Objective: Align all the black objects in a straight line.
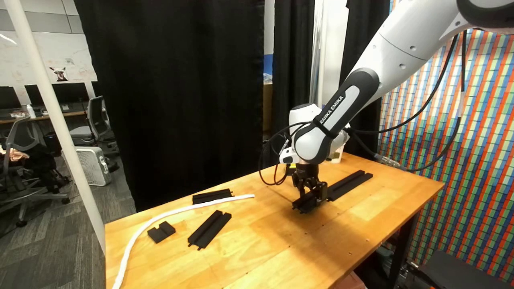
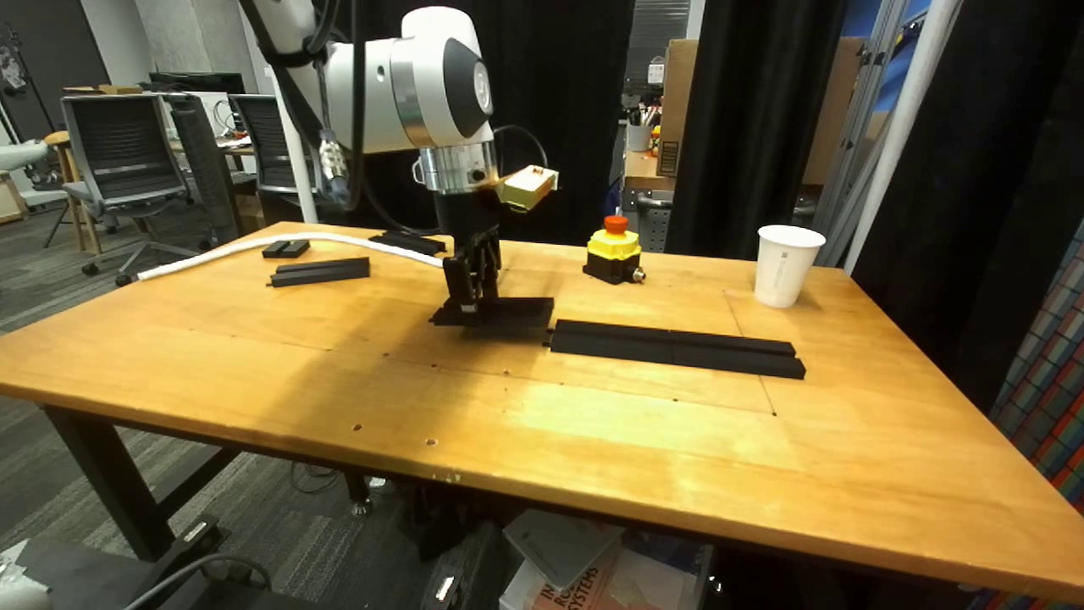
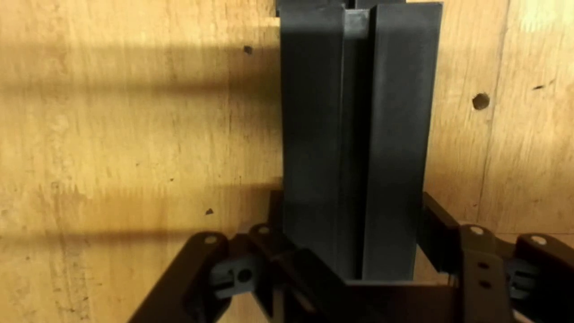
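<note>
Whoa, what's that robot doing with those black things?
The gripper is holding a grooved black bar by the end of a longer black strip, maybe to line them up. I can't tell if they touch. The line isn't finished: a short block, a second bar and one more bar beside the white cord lie apart from it.

Bright tabletop, soft shadows, pale glare, pincer dark and blurred in wrist view
</note>
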